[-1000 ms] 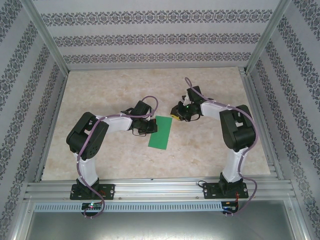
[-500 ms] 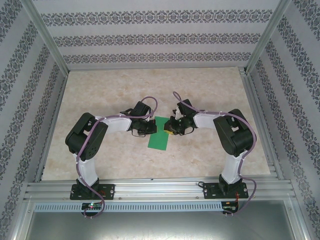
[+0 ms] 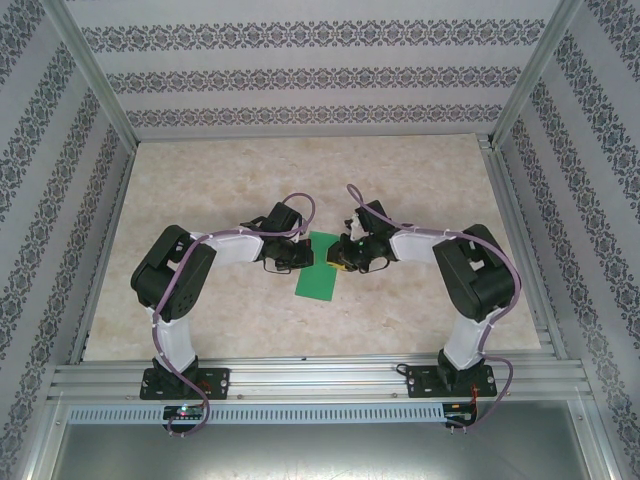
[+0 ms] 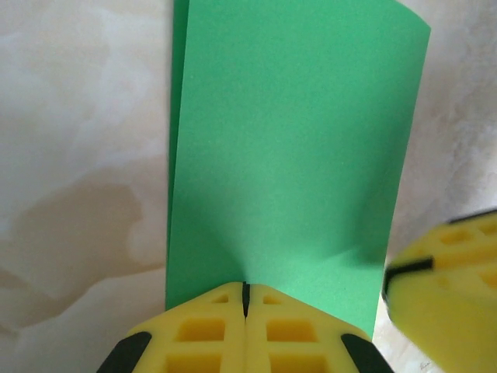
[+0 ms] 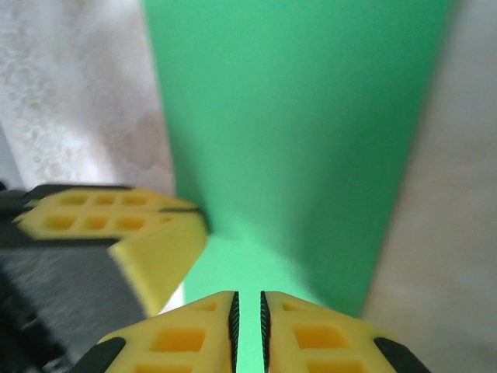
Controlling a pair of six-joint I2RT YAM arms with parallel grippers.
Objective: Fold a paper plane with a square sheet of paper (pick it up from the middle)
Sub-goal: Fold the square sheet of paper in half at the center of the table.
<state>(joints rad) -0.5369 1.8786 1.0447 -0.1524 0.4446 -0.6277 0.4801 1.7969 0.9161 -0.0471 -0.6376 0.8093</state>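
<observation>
1. The right pincer [image 3: 340, 258] had moved in from 2 o'clock to the 3 o'clock edge of the folded paper [image 3: 318, 277] at mid-table. Its jaws stood a slit apart, and any hold was unconfirmed.
2. The left pincer [image 3: 300, 258] was shut at the 9 o'clock edge.
3. Judged ready for creasing, with the table [image 3: 200, 190] open toward 12 o'clock.

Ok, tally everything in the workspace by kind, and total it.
green paper sheet: 1
robot arms: 2 (left arm, right arm)
Total: 3
</observation>
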